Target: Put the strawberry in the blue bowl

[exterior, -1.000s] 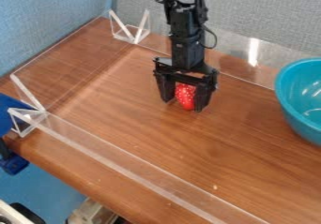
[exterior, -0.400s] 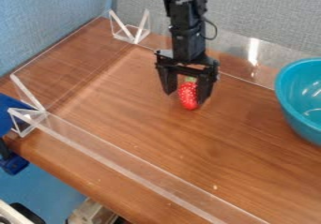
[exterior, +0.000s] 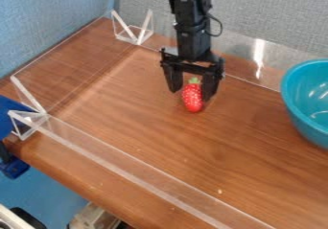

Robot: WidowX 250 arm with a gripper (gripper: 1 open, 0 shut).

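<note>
The gripper [exterior: 191, 85] is seen pointing straight down over the wooden bench [exterior: 115, 89], its black fingers [exterior: 170, 81] spread wide. The strawberry [exterior: 193, 99] is seen lying on the bench surface between the two fingers, with its lower end showing just below their tips; no grip on it is observed (a gap is visible on the left side of the fruit). A small green top can be made out at its upper end, between the fingers. The blue bowl [exterior: 305, 101] is placed at roughly 3 o'clock from the strawberry, well apart from it, and is cut off by the right edge of the view. A clear acrylic wall [exterior: 103, 161] is noted along the bench's near edge, at about 7 o'clock from the gripper.
</note>
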